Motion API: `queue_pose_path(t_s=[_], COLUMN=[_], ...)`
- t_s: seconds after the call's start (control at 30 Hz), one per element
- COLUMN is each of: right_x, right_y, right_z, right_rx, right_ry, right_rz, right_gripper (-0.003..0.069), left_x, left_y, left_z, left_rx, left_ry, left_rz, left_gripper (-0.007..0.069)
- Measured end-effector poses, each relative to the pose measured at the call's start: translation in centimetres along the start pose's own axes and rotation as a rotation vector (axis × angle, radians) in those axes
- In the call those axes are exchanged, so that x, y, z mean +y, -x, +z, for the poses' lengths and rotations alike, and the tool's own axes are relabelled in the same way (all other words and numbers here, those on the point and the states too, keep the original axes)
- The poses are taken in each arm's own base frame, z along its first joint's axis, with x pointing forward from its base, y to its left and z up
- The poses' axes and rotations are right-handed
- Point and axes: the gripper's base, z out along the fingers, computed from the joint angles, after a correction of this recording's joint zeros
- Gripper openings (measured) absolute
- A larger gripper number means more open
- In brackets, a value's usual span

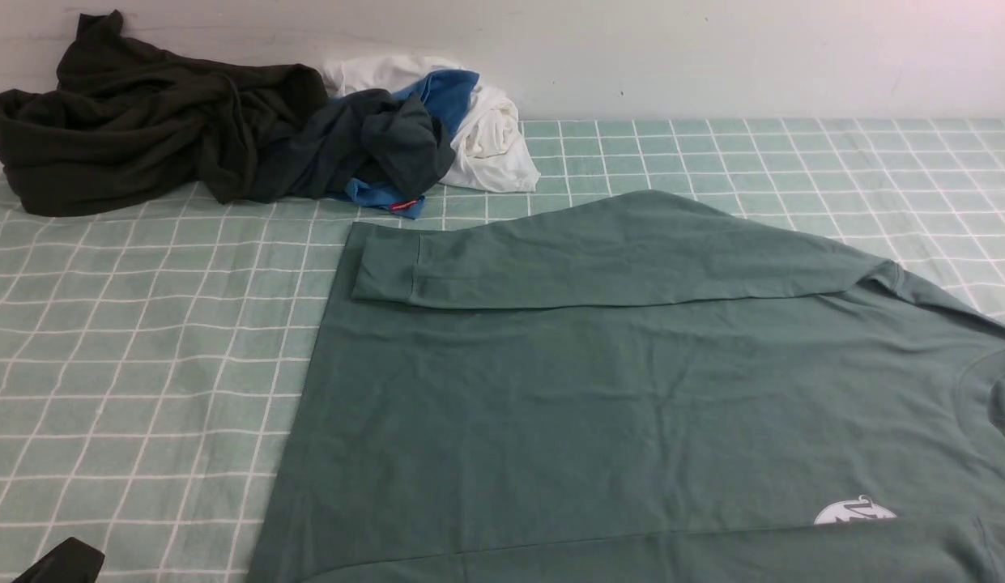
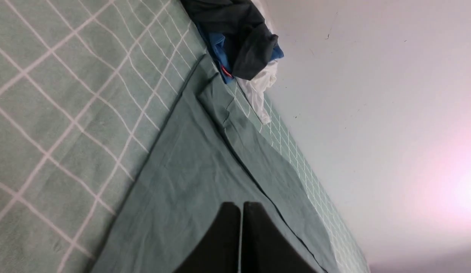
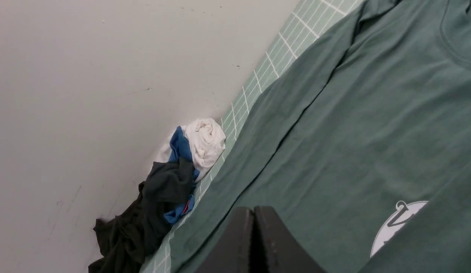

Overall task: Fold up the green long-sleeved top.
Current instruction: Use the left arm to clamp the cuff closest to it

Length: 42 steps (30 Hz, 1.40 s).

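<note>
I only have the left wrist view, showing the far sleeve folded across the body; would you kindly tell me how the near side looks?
Observer: Along the near edge of the green long-sleeved top, another layer of it covers part of the white logo.
Operator: Thank you. Is the right end effector gripping it?
Observer: No, the right end effector is shut with no cloth between its fingers.
Operator: And where is the collar?
Observer: The collar lies at the robot's right, at the front view's edge.

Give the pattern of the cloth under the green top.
Cloth: pale green, white grid lines; front view shows it best.
</note>
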Motion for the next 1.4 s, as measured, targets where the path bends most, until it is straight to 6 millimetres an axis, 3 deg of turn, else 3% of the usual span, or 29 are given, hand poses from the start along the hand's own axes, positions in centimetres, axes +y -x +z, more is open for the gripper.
queue_pose_path(t_s=[0.37,0.53,0.57,0.6,0.77,0.9,1.0,1.1,1.13,1.2,1.4], right_x=[0.0,0.7,2.4,3.5,8.4,12.3,13.6,13.7,13.7,13.0,11.4], right_y=[0.0,0.2,1.3,2.0,5.3,7.4,7.2,5.8,5.7,4.1,2.3], right_z=[0.0,-0.2,-0.4,-0.4,1.2,4.4,6.3,7.7,7.6,7.8,7.3], right_rx=[0.002,0.005,-0.023,-0.035,0.031,0.32,0.559,0.83,0.844,1.052,1.206], right_ry=[0.0,0.02,0.035,0.031,-0.034,-0.11,-0.127,-0.143,-0.141,-0.169,-0.19], right_rz=[-0.196,-0.306,-0.411,-0.478,-0.758,-0.908,-0.951,-0.974,-0.976,-1.003,-1.047], right_gripper=[-0.0014,-0.0014,-0.0014,-0.0014,-0.0014,-0.0014,-0.0014,-0.0014,-0.0014,-0.0014,-0.0014], left_x=[-0.2,-3.2,-5.4,-6.3,-9.0,-10.3,-11.0,-11.1,-11.2,-11.0,-9.4], left_y=[0.1,1.2,2.2,2.6,4.7,7.2,8.0,6.9,6.8,5.0,-0.7], left_z=[0.0,-1.0,-1.5,-1.4,0.9,4.0,6.3,8.8,8.8,10.3,13.9], left_rx=[-0.005,-0.023,-0.026,-0.005,0.265,0.631,0.804,0.953,0.956,1.073,1.353], left_ry=[-0.008,-0.077,-0.091,-0.074,0.122,0.38,0.459,0.444,0.437,0.409,0.358], left_rz=[0.095,0.34,0.481,0.553,0.798,0.958,1.016,1.059,1.064,1.098,1.205], left_gripper=[-0.0003,-0.0003,-0.0003,-0.0003,-0.0003,-0.0003,-0.0003,0.0001,0.0001,0.002,0.0148])
